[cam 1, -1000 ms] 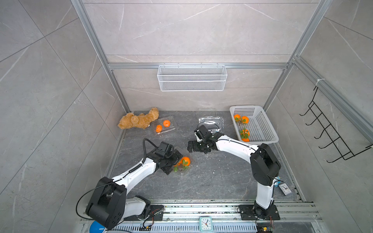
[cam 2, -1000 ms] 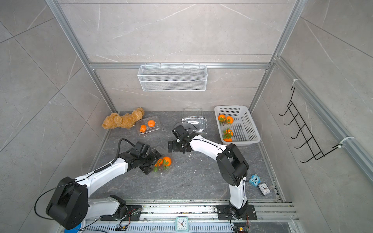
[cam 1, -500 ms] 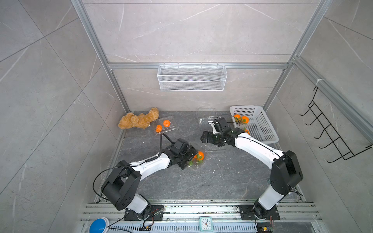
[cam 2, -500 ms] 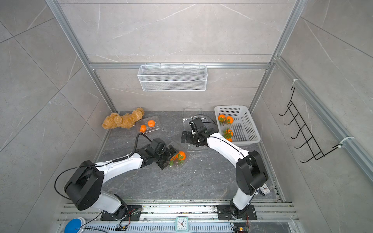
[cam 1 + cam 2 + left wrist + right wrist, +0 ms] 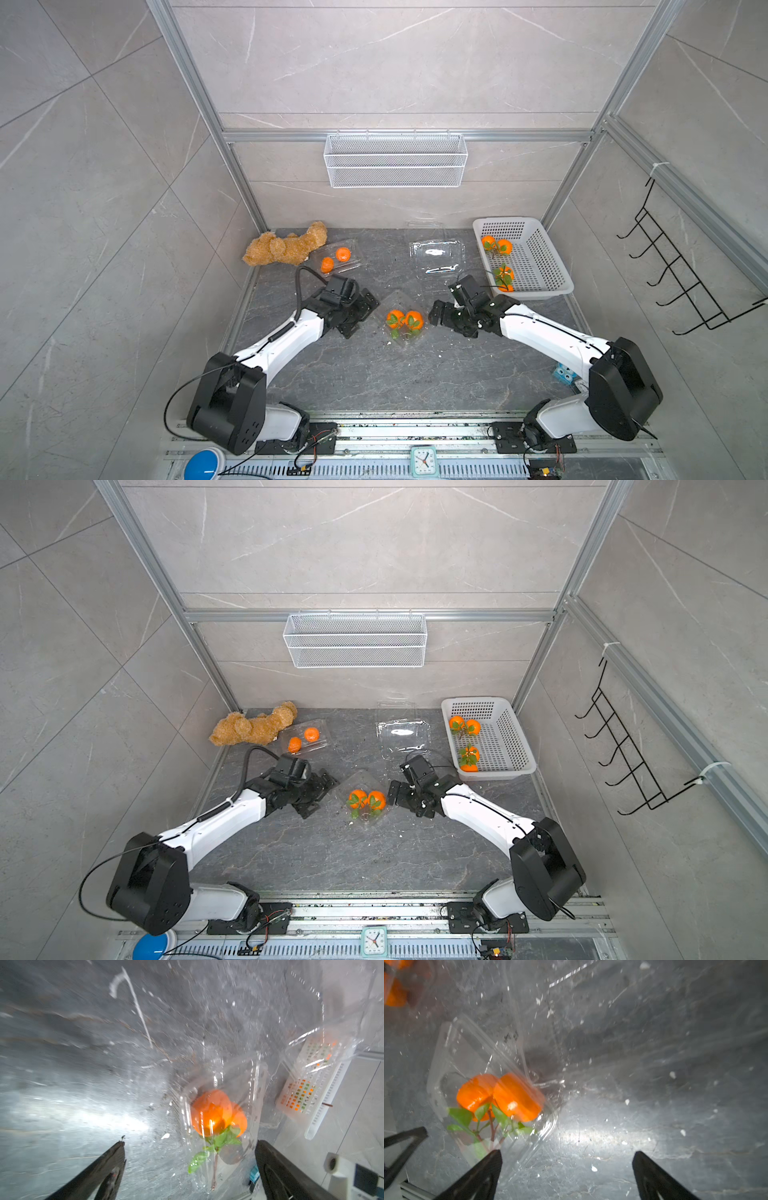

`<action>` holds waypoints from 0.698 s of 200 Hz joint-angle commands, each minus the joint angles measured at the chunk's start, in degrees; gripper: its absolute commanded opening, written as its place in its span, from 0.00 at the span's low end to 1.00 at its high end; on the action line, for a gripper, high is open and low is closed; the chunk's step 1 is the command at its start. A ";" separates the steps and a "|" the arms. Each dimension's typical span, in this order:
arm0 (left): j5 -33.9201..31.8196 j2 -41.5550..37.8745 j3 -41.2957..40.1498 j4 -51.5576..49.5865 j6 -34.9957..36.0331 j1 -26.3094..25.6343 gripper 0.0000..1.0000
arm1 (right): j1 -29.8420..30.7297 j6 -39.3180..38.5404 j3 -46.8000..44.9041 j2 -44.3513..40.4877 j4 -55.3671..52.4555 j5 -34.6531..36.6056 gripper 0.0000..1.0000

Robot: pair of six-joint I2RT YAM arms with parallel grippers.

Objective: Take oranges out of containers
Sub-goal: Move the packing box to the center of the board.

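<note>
The clear container with the two leafy oranges has just been slid across the desk, and it now sits squarely between the two arms. The left end effector, which was against it a moment ago, has let off: its fingers are spread wide, just short of the plastic, holding nothing. Meanwhile the right end effector has swung away from the emptied container and come in on the opposite side. Its jaws are also wide apart and just shy of the box. Both wrist views are blurred, but each shows the fruit lying ahead of the open fingers.

Behind the right end effector, the white basket already carries four oranges. Beyond the left end effector, a far container by the teddy bear keeps its pair.

My read is that about half the job is done, and this box is now staged for a two-armed opening. I can't tell through the clear plastic whether its lid is already unlatched.
</note>
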 commanded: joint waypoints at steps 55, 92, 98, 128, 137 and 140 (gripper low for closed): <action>10.07 7.65 5.06 2.87 10.35 5.34 0.99 | 7.61 8.42 1.46 9.51 15.39 -1.19 1.00; 9.26 4.21 3.35 1.87 12.18 8.31 0.99 | 7.80 5.20 11.87 18.21 15.64 -2.87 1.00; 9.49 3.41 2.57 1.59 12.46 9.50 1.00 | 7.83 4.82 13.82 19.90 15.64 -3.10 1.00; 10.96 0.52 -0.30 -0.04 14.52 14.90 0.99 | 7.83 1.58 26.66 28.81 13.94 -5.31 1.00; 11.58 0.32 -0.13 -0.64 15.07 16.05 1.00 | 7.83 -0.32 31.27 31.42 11.40 -4.40 1.00; 11.62 0.31 0.12 -0.84 15.33 16.42 0.99 | 7.82 -1.01 32.77 32.14 10.48 -3.91 1.00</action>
